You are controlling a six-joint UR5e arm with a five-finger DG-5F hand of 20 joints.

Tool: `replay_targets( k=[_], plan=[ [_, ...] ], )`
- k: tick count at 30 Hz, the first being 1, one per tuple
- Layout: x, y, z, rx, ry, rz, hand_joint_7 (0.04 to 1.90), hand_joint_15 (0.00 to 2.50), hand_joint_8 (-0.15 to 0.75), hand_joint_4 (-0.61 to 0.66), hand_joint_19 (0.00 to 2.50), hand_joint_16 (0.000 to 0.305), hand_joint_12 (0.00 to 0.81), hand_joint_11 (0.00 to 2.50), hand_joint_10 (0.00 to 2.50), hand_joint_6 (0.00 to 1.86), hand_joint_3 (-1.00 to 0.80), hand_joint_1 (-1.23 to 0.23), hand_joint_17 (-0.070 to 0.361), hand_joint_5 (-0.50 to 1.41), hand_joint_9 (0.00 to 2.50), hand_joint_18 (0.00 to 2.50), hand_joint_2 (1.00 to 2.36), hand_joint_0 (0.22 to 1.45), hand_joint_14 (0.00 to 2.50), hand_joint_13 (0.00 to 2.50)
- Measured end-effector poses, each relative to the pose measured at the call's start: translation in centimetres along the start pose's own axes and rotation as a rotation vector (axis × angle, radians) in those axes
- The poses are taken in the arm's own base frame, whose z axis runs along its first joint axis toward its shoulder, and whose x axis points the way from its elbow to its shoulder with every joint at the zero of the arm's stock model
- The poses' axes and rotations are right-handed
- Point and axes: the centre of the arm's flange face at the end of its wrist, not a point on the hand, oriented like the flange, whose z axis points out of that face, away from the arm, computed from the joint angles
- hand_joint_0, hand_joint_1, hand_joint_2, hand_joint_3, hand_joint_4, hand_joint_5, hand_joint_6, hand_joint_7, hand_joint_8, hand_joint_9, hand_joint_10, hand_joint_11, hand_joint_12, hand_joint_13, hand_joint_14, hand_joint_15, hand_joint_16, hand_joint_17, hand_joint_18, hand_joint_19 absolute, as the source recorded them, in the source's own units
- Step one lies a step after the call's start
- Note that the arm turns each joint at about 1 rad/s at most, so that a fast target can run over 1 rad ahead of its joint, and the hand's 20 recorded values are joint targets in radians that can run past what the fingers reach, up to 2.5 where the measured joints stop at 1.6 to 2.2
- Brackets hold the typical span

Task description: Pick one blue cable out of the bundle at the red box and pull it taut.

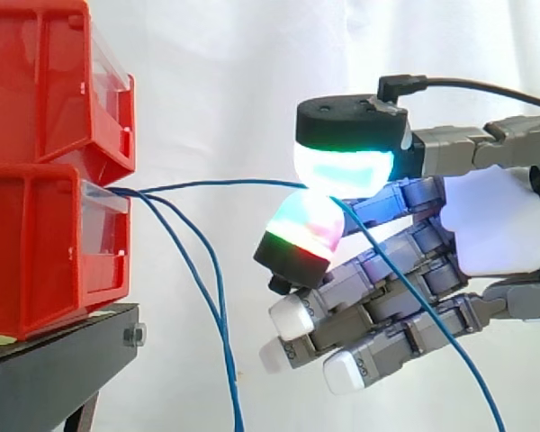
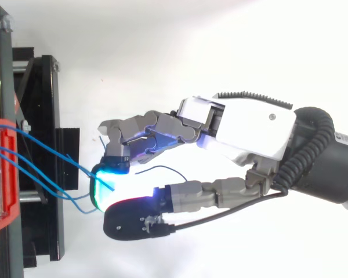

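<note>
A small label [image 2: 340, 138] on the wrist, far from the lower red bin [image 1: 36, 252], is too small to read. The hand [image 1: 495, 225] hangs level with that bin's front and well out from it. 2 glowing pads [image 1: 342, 166] press together and clamp 1 blue cable [image 1: 216, 184] between them; the upper pad shines white and cyan, the lower green and red. The other fingers curl loosely under the pinch, with their white tips slightly apart. The cable leaves the bin's front lip and runs nearly straight and level to the pinch; it then drops slack past the curled fingers. 2 other blue cables [image 1: 207, 297] leave the same lip and hang down before the black stand [image 1: 45, 369] under the bin, clear of the hand. 1 upper red bin [image 1: 36, 81] sits stacked on the lower one.
</note>
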Motion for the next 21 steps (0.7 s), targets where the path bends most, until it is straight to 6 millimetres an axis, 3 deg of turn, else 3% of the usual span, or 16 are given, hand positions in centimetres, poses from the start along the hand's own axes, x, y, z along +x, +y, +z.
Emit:
replay_targets(
  k=[5, 21],
  plan=[
    [-0.14, -0.12, -0.1, 0.012, 0.0, -0.011, 1.1, 0.15, 0.357, -0.05, 0.37, 0.057, 0.401, 1.06, 0.02, 0.85, 0.07, -0.82, 0.127, -0.18, 0.88, 0.56, 1.03, 0.64, 0.0, 0.32],
    [-0.24, -0.24, -0.2, 0.023, 0.0, -0.026, 1.08, 0.17, 0.359, -0.05, 0.38, 0.057, 0.403, 1.07, 0.02, 0.85, 0.06, -0.81, 0.128, -0.18, 0.89, 0.56, 1.03, 0.64, 0.0, 0.33]
  ],
)
